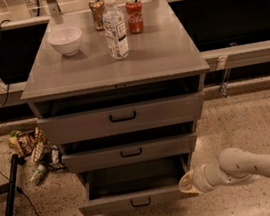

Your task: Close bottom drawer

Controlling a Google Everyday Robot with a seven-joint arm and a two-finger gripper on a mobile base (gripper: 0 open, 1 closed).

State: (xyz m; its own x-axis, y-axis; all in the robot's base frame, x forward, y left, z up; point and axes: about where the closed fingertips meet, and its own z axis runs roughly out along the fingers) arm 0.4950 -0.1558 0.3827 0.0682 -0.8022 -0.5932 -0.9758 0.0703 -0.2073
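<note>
The bottom drawer (pixel 138 199) is grey metal with a small black loop handle. It is pulled out farthest of the cabinet's three drawers, and its inside looks empty. My gripper (pixel 187 184) comes in from the lower right on a white arm and sits at the drawer's front right corner, touching or nearly touching it. The middle drawer (pixel 130 152) and the top drawer (pixel 122 117) above it are each open a little.
The cabinet top (pixel 167 49) carries a white bowl (pixel 66 40), a water bottle (pixel 114 28) and two cans (pixel 135 15). Snack bags (pixel 27 145) and a bottle lie on the floor at the left, beside a black stand leg (pixel 10 192) and cable.
</note>
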